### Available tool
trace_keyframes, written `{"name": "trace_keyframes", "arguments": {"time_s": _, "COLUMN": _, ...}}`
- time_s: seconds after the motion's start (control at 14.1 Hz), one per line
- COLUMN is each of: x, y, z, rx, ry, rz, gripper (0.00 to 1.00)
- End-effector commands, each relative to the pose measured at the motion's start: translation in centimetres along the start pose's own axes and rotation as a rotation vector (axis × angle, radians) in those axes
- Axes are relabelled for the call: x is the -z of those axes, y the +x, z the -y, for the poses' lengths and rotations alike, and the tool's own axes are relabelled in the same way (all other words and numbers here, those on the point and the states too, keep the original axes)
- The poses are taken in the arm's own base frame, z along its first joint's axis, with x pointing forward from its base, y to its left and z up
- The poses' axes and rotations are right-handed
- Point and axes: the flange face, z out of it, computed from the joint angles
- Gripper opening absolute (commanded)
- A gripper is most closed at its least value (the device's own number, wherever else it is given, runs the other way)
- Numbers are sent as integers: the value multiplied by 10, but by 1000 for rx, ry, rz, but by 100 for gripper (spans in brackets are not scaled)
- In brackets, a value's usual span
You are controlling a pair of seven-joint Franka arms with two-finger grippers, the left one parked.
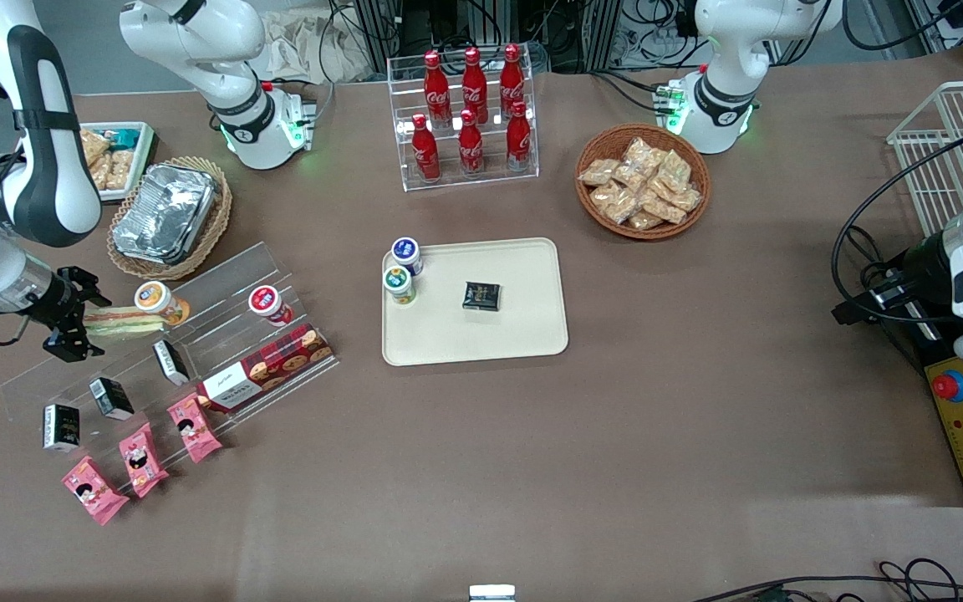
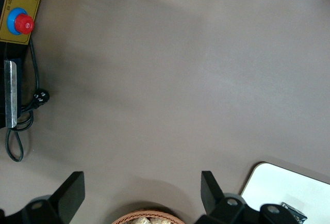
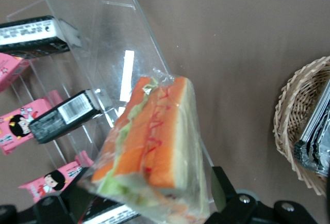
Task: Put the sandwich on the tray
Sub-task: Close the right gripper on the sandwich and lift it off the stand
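1. Wrist view had the gripper (image 3: 149, 203) open at the sandwich (image 3: 149, 146), over the clear rack (image 1: 155, 334).
2. Next up, probably: carry it to the tray (image 1: 515, 334), dodging the cups (image 1: 402, 272).

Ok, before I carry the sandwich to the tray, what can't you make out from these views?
- Grip: the gripper is at the sandwich on the acrylic rack; in the right wrist view the fingers show on either side of the sandwich, but contact is unclear.
- Tray: cut off by the left wrist view's edge.
- Snack bin: partly hidden by the working arm, front view.
- Dark packet on the tray: print too small.
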Motion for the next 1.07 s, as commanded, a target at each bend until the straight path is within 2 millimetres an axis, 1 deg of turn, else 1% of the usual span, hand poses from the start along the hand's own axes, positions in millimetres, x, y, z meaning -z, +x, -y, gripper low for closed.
{"name": "trace_keyframes", "arguments": {"time_s": 0.0, "x": -5, "y": 7, "z": -3, "rx": 32, "ry": 11, "rz": -7, "gripper": 100}}
{"name": "trace_keyframes", "arguments": {"time_s": 0.14, "x": -8, "y": 10, "z": -4, "rx": 55, "ry": 7, "rz": -8, "gripper": 100}}
{"name": "trace_keyframes", "arguments": {"time_s": 0.21, "x": -9, "y": 16, "z": -6, "rx": 49, "ry": 6, "rz": -9, "gripper": 99}}
{"name": "trace_keyframes", "arguments": {"time_s": 0.28, "x": -10, "y": 20, "z": -8, "rx": 49, "ry": 3, "rz": -8, "gripper": 93}}
{"name": "trace_keyframes", "arguments": {"time_s": 0.36, "x": -10, "y": 20, "z": -8, "rx": 67, "ry": 3, "rz": -8, "gripper": 78}}
{"name": "trace_keyframes", "arguments": {"time_s": 0.5, "x": -9, "y": 19, "z": -8, "rx": 101, "ry": 1, "rz": -6, "gripper": 44}}
{"name": "trace_keyframes", "arguments": {"time_s": 0.57, "x": -10, "y": 19, "z": -8, "rx": 127, "ry": -5, "rz": -4, "gripper": 22}}
{"name": "trace_keyframes", "arguments": {"time_s": 0.71, "x": -9, "y": 19, "z": -8, "rx": 161, "ry": -6, "rz": -3, "gripper": 0}}
{"name": "trace_keyframes", "arguments": {"time_s": 0.85, "x": -6, "y": 22, "z": -7, "rx": 171, "ry": -1, "rz": -5, "gripper": 0}}
{"name": "trace_keyframes", "arguments": {"time_s": 0.92, "x": -2, "y": 23, "z": -5, "rx": 172, "ry": 2, "rz": -7, "gripper": 0}}
{"name": "trace_keyframes", "arguments": {"time_s": 0.99, "x": 6, "y": 25, "z": 0, "rx": 180, "ry": -14, "rz": 3, "gripper": 0}}
